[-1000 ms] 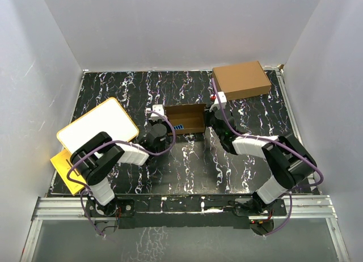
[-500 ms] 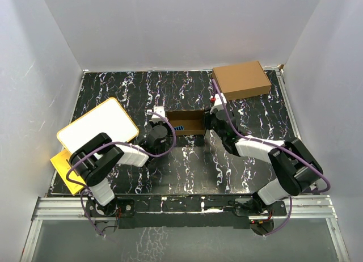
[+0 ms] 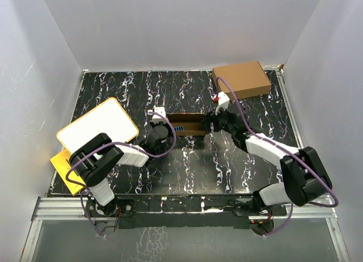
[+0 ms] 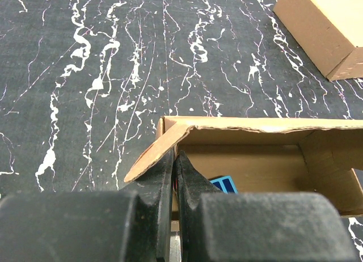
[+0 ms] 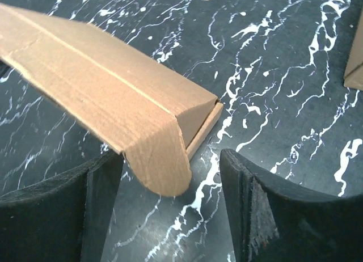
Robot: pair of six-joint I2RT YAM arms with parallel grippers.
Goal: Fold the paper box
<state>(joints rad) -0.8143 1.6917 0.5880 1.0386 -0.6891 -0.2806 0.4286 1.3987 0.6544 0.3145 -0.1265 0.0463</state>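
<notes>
The paper box, plain brown cardboard, lies partly folded at mid-table with its open side up. My left gripper is at its left end. In the left wrist view that gripper is shut on the box's left end wall, beside a bent flap, and a small blue thing shows inside. My right gripper is at the box's right end. In the right wrist view it stands open around the box's corner, and a rounded tab hangs between the fingers without being pinched.
A larger ready-made brown box sits at the back right, close behind the right wrist. A white board with a yellow rim lies at the left, with a yellow sheet under its near corner. White walls enclose the table.
My right gripper has opened and let go of the box's right end, and its forearm has swung out to the right. The box now looks lower and narrower. The left gripper keeps its hold.
</notes>
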